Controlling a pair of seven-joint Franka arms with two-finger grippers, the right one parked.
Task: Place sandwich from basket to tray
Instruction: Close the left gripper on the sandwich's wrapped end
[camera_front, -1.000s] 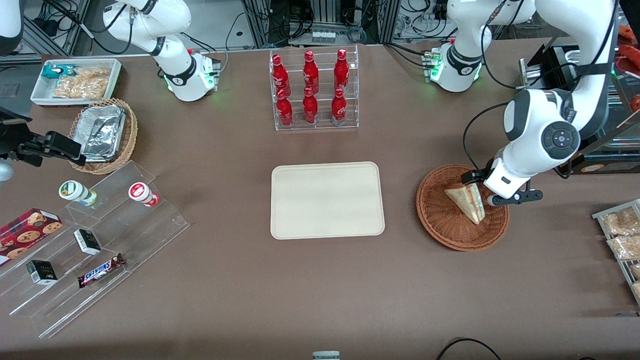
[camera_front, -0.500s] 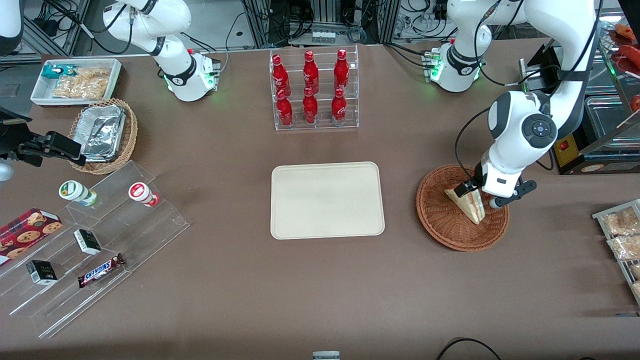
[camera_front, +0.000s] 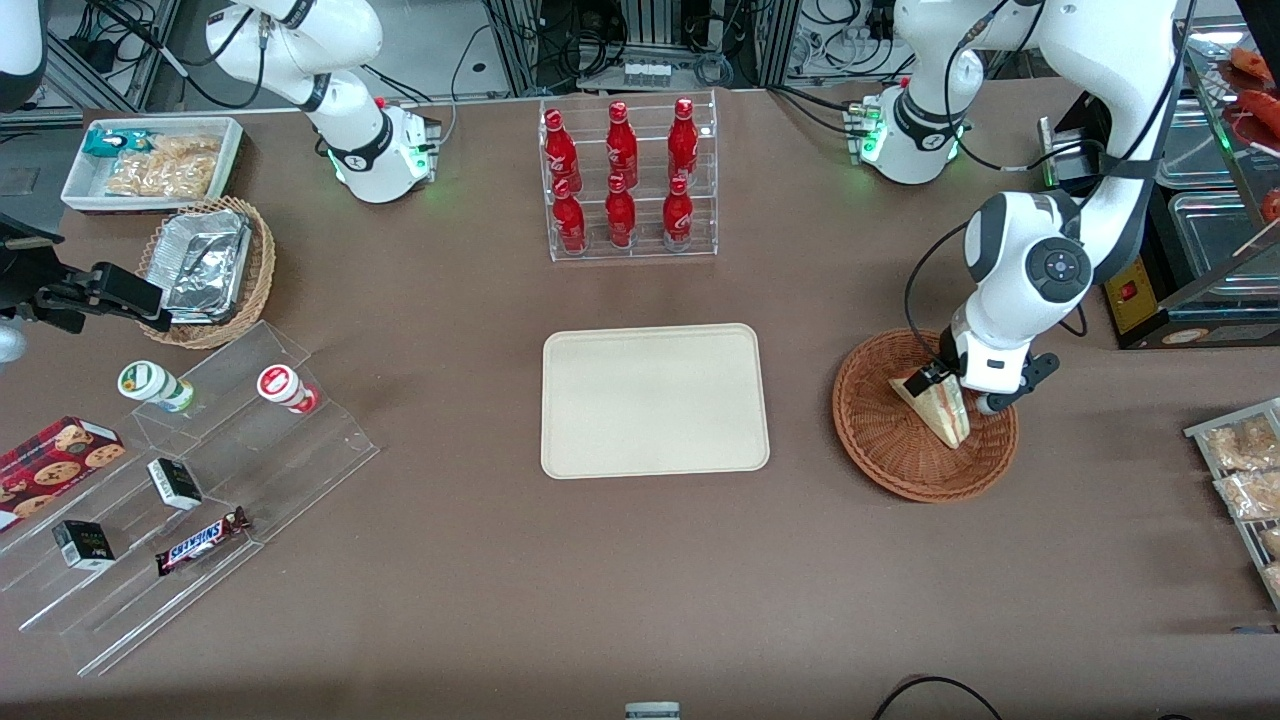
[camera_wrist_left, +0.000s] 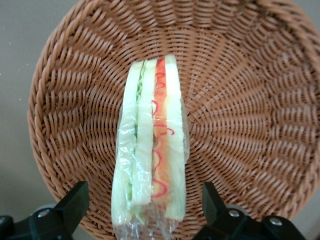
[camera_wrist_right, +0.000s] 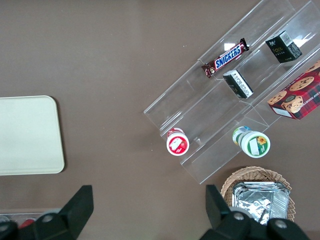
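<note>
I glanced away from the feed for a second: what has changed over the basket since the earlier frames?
The left arm's gripper has come down over the sandwich in the basket, its wrist swinging in toward the tray's side. Its fingers now stand open on either side of the sandwich, not yet closed on it. The sandwich, basket and tray have stayed where they were.
</note>
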